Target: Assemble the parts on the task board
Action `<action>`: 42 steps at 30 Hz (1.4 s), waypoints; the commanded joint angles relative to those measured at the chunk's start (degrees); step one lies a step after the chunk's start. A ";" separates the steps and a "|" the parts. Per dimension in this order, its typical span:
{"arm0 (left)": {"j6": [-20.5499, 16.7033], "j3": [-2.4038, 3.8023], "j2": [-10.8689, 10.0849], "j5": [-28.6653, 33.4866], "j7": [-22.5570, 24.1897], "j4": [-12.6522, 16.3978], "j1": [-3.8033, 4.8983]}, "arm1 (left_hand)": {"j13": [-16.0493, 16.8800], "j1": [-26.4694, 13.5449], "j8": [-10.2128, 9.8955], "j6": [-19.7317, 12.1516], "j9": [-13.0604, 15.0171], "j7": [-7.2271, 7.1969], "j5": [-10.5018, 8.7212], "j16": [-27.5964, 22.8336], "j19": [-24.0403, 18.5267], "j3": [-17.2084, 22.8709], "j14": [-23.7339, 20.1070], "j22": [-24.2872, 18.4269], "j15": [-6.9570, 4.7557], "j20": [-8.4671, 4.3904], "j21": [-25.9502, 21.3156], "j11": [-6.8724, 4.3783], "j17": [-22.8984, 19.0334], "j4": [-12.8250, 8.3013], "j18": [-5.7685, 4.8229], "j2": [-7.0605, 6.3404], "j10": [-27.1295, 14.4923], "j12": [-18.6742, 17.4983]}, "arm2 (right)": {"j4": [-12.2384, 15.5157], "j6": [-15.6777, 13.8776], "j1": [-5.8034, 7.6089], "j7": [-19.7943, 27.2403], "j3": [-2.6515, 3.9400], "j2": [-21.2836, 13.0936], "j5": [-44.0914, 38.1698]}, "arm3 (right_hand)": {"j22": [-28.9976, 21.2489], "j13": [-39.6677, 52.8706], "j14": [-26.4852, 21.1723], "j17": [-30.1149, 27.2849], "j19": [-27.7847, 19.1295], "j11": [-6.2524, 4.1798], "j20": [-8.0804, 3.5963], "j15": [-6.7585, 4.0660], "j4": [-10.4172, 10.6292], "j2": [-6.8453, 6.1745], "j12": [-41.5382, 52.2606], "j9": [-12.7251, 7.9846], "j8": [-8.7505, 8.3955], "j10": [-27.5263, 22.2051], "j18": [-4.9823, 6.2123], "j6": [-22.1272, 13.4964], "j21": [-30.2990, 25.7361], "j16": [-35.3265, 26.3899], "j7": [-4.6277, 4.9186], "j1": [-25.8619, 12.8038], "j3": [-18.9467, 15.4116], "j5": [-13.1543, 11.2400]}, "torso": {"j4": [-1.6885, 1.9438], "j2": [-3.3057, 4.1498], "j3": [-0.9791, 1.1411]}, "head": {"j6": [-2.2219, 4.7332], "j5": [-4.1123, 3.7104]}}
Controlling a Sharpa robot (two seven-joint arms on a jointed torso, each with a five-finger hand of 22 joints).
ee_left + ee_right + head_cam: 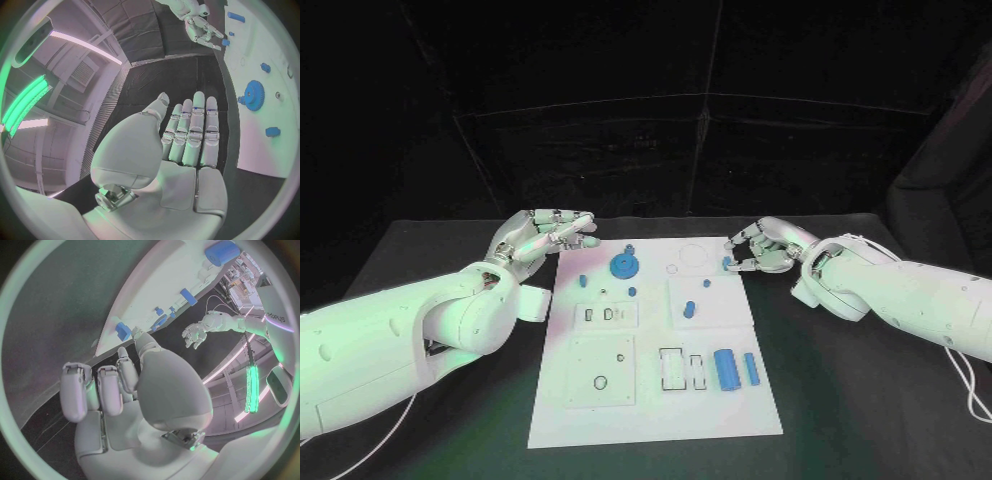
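Black bench (862, 400) carries the white task board (653, 410), centred. Left hand (548, 235) hovers off the board's far left corner, fingers straight and apart, holding nothing. Right hand (762, 248) sits at the far right edge, fingers curled near a small blue part (728, 263); not yet pinching it. Blue gear (627, 265) sits mid-far. Advice: pinch the part steadily, lift straight, align over the slot before pressing.

One white task board (653, 400) lies on the black table (877, 400). Two silver hands flank it: the left hand (548, 235) and the right hand (759, 250). One blue gear (627, 265) and two long blue cylinders (727, 369) show; smaller blue parts are too small to count surely.
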 commanded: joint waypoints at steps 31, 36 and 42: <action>0.32 0.04 0.05 -0.03 0.38 0.13 0.04 | -0.08 -0.46 -0.22 0.49 -0.02 0.07 0.14 -0.11 0.31 -0.13 0.31 -0.06 0.20 0.08 -0.32 0.21 0.10 -0.31 0.88 0.09 0.40 -0.31 | -2.92 2.73 -0.96 -0.97 0.04 2.36 -2.59 | 6.24 1.21 3.81 4.78 0.71 -0.99 -0.70 -0.71 -1.54 3.81 1.40 0.37 1.95 0.91 -0.08 5.87 0.15 0.46 -1.04 1.37 1.22 -5.24 | 0.00 -0.08 -0.03 | -0.26 -0.11; 0.26 0.04 0.02 -0.03 0.31 0.17 0.04 | -0.08 -0.48 -0.24 0.48 -0.03 0.09 0.14 -0.15 0.30 -0.12 0.29 -0.07 0.21 0.09 -0.34 0.22 0.10 -0.33 0.88 0.09 0.39 -0.35 | -2.84 1.95 -1.01 -0.72 0.04 2.38 -2.54 | 6.47 1.48 3.86 4.99 0.88 -1.76 -1.17 -1.31 -1.62 4.88 1.65 0.58 3.01 1.12 -0.12 8.60 0.25 0.53 -1.97 1.22 1.99 -5.53 | 0.02 -0.04 -0.01 | -0.31 -0.06; 0.32 0.04 -0.07 -0.03 0.26 0.24 0.04 | -0.09 -0.49 -0.27 0.46 -0.04 0.11 0.14 -0.20 0.29 -0.11 0.27 -0.08 0.22 0.09 -0.37 0.24 0.11 -0.36 0.87 0.08 0.37 -0.38 | -2.29 -3.28 -1.02 1.25 0.04 2.14 -1.60 | 8.49 2.65 4.23 6.63 2.34 -2.88 -2.15 -2.32 -2.68 7.31 2.83 0.70 4.11 2.12 -0.60 11.26 1.07 1.26 -3.21 2.52 4.64 -8.16 | 0.05 -0.09 -0.04 | -0.33 -0.14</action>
